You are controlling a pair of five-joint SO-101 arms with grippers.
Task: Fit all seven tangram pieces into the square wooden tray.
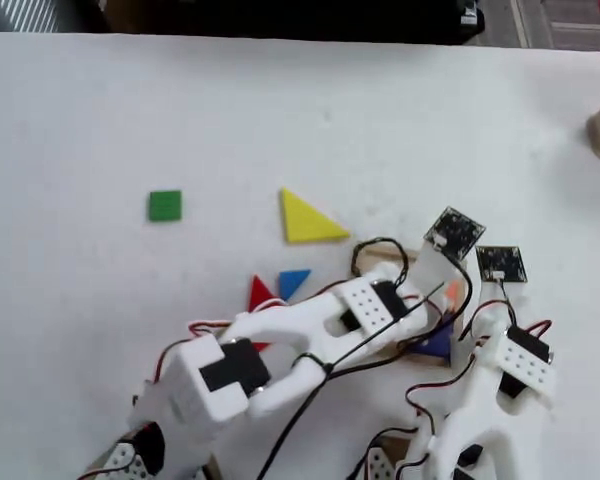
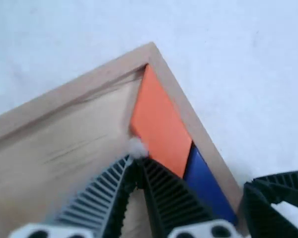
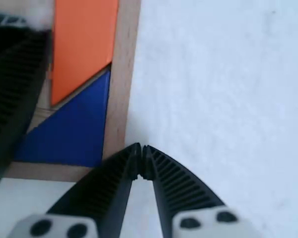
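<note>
The high view overlooks the table (image 1: 280, 120); both wrist views (close-up, facing down) share the tray (image 2: 178, 99).

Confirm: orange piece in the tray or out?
In. The orange piece lies flat inside the tray corner, beside the blue piece.

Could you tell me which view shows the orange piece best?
Left wrist view: the orange piece shows nearly whole in the tray corner. Right wrist view crops it; high view shows a sliver.

Orange parallelogram (image 2: 159, 124), dark blue triangle (image 2: 206, 186), green square (image 1: 165, 205), yellow triangle (image 1: 308, 220).
</note>
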